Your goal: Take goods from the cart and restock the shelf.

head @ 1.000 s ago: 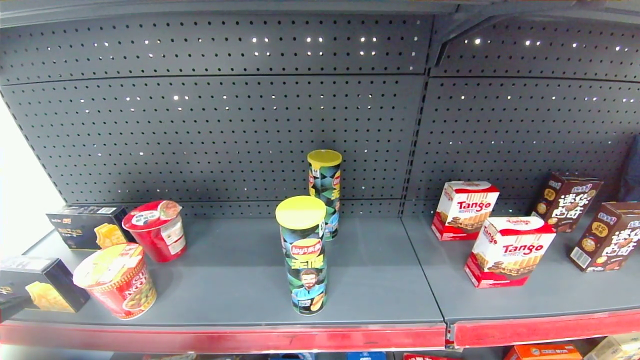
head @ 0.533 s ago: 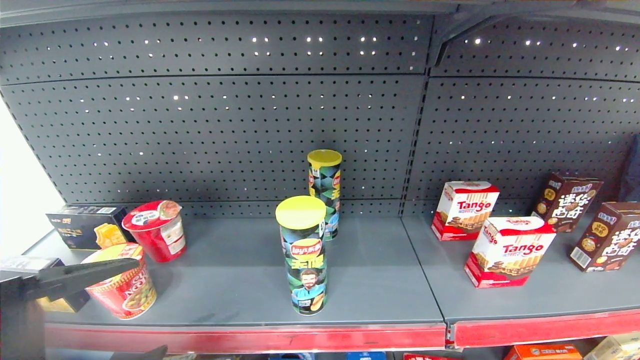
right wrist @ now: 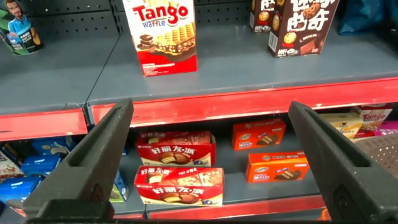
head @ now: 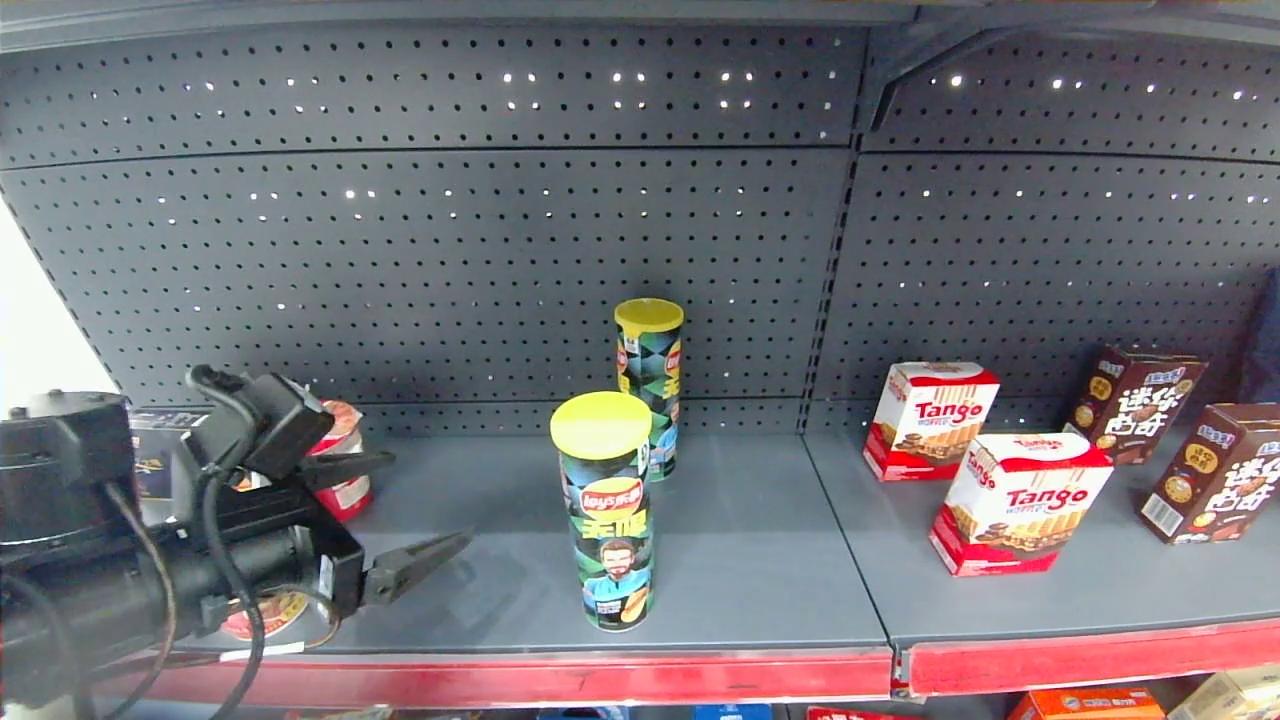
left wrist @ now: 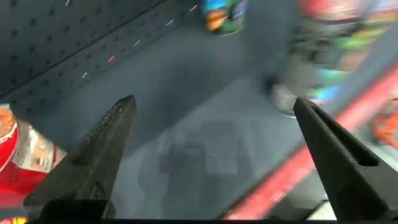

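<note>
The left pincer (head: pixel 428 500), apart and empty, hangs near the front crisp tube (head: pixel 608 510); a sideways swing could topple it. The right pincer (right wrist: pixel 208 155) is apart too.

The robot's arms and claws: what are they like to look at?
The left arm is chunky matte black, with black cables looping over a boxy module. Its left gripper has two long, tapering black fingers. The right gripper has matching wedge-shaped, grainy black fingers.

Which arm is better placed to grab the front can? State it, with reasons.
Left. The left gripper, open, is over the shelf beside the can; the right gripper is off the shelf, facing the wafer box.
</note>
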You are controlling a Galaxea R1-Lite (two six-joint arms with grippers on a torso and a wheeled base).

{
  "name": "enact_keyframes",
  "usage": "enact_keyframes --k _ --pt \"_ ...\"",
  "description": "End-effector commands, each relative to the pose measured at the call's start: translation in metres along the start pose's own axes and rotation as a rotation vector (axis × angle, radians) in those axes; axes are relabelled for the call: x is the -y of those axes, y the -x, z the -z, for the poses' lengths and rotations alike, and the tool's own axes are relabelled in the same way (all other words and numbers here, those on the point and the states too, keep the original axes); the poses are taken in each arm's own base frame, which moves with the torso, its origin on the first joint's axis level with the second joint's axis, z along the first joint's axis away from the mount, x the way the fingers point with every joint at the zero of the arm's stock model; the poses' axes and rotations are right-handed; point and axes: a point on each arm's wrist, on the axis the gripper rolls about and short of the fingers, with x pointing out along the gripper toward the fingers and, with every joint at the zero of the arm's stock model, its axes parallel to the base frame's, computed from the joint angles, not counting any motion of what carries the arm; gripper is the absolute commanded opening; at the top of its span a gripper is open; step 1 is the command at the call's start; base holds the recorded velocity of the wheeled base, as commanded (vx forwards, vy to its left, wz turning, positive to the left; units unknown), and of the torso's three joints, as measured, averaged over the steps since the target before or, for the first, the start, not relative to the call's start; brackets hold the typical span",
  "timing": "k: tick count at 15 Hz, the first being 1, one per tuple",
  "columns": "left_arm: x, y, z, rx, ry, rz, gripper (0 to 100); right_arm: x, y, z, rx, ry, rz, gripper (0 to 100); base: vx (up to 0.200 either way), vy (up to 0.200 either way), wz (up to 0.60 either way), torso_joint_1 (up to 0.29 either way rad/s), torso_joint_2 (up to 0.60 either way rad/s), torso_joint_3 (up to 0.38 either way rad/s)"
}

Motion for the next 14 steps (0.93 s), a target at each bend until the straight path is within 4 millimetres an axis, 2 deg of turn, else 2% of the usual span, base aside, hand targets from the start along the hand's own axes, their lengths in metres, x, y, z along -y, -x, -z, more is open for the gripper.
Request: enact_keyframes --k 1,2,5,9,14 --pt "-0.006 -0.031 0.017 -0.100 0.021 -0.034 100 0.000 0.000 0.000 -0.001 0.000 0.001 100 0.000 0.000 0.00 0.000 0.00 0.000" --pt "-0.005 -0.043 0.020 -0.107 0.013 -0.054 100 0.000 0.000 0.000 -0.001 0.000 0.001 100 0.000 0.000 0.00 0.000 0.00 0.000" --pt "0.000 -0.056 0.023 -0.105 0.001 -0.026 100 0.000 0.000 0.000 -0.001 0.000 0.001 100 0.000 0.000 0.00 0.000 0.00 0.000" --pt "0.016 -0.076 0.017 -0.074 -0.029 0.046 100 0.000 0.000 0.000 -0.001 0.000 0.001 100 0.000 0.000 0.00 0.000 0.00 0.000" --pt "0.025 -0.078 0.016 -0.074 -0.048 0.075 100 0.000 0.000 0.000 -0.001 0.000 0.000 100 0.000 0.000 0.00 0.000 0.00 0.000"
